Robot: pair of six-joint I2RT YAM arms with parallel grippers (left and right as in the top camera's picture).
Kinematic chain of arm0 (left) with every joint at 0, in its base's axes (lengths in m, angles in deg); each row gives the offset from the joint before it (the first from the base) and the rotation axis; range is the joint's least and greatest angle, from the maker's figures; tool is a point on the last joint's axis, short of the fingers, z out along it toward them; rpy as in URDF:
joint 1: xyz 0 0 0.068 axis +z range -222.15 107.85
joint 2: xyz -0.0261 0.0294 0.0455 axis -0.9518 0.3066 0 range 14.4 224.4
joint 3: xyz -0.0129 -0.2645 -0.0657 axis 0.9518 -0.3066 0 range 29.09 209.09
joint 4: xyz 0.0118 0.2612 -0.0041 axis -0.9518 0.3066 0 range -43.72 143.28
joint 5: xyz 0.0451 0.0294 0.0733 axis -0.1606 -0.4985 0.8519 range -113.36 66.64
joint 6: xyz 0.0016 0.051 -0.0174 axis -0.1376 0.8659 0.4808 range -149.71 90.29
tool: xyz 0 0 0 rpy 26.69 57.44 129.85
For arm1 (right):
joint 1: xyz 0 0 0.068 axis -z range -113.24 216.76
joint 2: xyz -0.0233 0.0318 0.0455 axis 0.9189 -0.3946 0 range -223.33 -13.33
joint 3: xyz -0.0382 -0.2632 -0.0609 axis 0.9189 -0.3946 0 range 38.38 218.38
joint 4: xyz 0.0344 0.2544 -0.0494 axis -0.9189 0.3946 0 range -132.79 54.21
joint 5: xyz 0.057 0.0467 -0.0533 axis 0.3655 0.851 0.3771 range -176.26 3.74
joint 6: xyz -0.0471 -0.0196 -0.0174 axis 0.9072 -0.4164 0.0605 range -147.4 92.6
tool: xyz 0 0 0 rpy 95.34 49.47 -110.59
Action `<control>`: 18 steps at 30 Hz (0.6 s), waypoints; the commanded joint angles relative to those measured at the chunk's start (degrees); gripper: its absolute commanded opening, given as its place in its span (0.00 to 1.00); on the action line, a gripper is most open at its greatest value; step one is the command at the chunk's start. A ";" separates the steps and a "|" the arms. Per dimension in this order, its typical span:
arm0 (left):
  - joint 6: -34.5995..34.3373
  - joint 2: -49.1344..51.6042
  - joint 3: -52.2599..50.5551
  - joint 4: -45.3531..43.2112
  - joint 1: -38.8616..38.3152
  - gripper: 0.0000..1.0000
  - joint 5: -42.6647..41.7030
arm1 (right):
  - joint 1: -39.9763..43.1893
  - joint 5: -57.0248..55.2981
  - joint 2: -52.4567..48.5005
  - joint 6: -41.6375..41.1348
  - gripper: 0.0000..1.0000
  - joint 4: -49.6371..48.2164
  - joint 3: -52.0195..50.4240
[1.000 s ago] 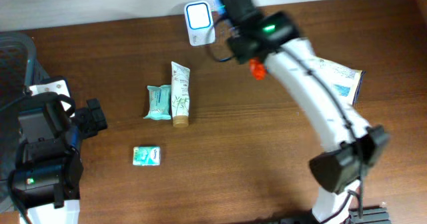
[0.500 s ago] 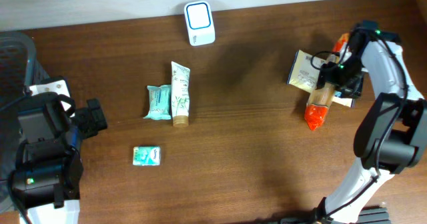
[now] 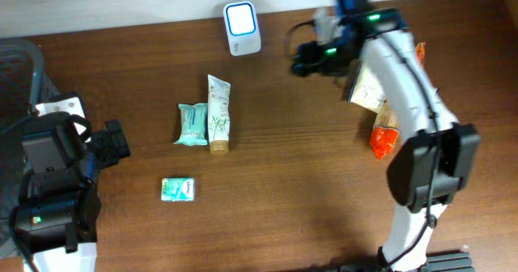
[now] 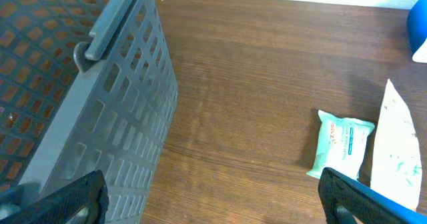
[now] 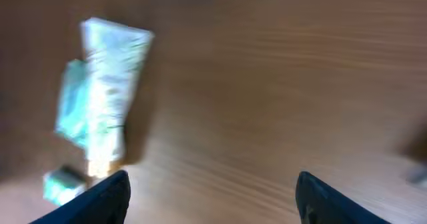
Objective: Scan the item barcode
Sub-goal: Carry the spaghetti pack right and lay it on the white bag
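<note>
Fingers on the right arm [image 5: 110, 199] are standing wide apart, holding nothing, hovering over the counter [image 3: 307, 183] between the scanner [image 3: 241, 27] and an orange packet [image 3: 382, 141], which is lying across a flat white packet. Left fingers [image 4: 77, 201] are gaping empty beside a basket [image 4: 100, 104].

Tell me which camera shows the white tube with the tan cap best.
Overhead: the tube lies whole and sharp beside the green packet. The left wrist view cuts it off at the frame's edge; the right wrist view shows it blurred.
</note>
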 commanded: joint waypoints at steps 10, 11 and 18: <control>-0.57 -0.42 0.70 -0.07 0.26 0.99 0.61 | -28.33 -1.95 -14.84 -9.94 0.55 -24.04 -1.33; -0.59 -0.42 0.70 -0.07 0.26 0.99 0.61 | -28.55 -2.34 -15.58 -10.12 0.54 -23.93 -1.33; -0.57 -0.42 0.70 -0.07 0.26 0.99 0.61 | -25.33 -4.70 -16.17 -10.34 0.54 -17.46 -1.33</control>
